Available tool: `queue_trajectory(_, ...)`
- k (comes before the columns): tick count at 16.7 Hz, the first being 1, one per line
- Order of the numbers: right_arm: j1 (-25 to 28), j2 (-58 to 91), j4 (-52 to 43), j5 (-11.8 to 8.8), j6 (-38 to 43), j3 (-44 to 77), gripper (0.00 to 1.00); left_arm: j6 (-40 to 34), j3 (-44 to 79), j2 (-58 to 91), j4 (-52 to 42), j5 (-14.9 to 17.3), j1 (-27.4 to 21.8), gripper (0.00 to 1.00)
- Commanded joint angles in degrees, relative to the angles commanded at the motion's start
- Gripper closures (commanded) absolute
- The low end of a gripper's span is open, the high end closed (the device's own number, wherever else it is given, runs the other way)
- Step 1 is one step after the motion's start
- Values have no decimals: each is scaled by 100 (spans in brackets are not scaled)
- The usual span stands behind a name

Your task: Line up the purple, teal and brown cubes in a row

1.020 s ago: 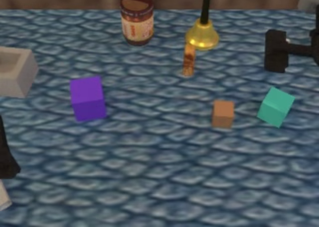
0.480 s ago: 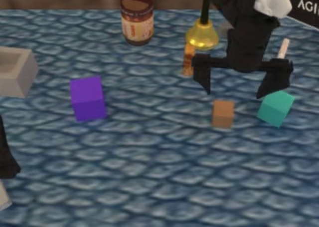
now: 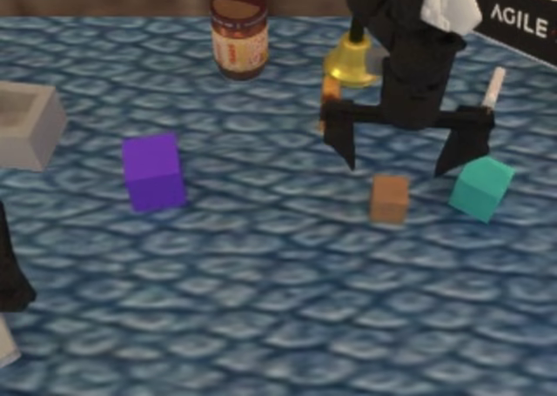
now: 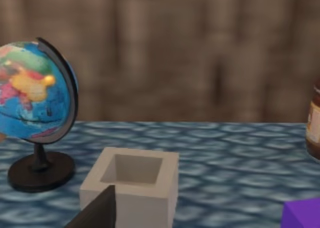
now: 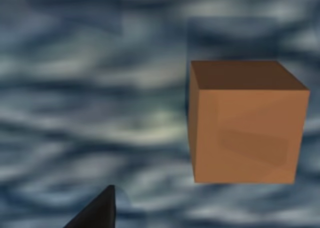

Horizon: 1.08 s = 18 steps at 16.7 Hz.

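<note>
the left arm (image 3: 10, 278) sits parked at the near left edge of the blue patterned tabletop (image 3: 261, 309), and whether its gripper is open or closed cannot be told; its wrist view shows only a dark fingertip (image 4: 97, 213) in front of the grey hollow box (image 4: 132, 185), with a globe on a black stand (image 4: 35, 107) beside that box. a little farther in, the brown cube (image 3: 389, 198) rests on the tabletop right of centre, and the teal cube (image 3: 480, 187) sits just to its right, turned at an angle and apart from it. the purple cube (image 3: 154, 171) rests well apart from both, over on the left half, with the grey box near the left edge just beyond it. the right gripper (image 3: 402, 152) hangs over the tabletop just behind the brown and teal cubes, its two fingers spread wide and holding nothing; one finger tip is beyond the brown cube's left side and the other is close to the teal cube's far top edge. the right wrist view looks down on the brown cube, filling much of it, with one dark fingertip (image 5: 97, 210) at the edge. farther back stand a brass bell (image 3: 348, 61), a small orange-brown upright object (image 3: 329, 96) partly hidden by the gripper, and a jar with a brown lid (image 3: 238, 32) near the far edge
</note>
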Motion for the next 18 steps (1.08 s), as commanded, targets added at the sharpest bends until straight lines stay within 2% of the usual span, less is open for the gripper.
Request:
queue_trajectory(3,14,71,228,2,-10,-187,0,0,0,0,0,0,0,0)
queue_trajectory(9,34,485,1560,7,15,-1051,0,0,0,0,0,0,0,0)
queue_trajectory(14,39,544,1691,8,20,-1155,0,0,0,0,0,0,0,0)
queue_trajectory(18,39,544,1691,8,20,-1155,30,0,0,0,0,0,0,0)
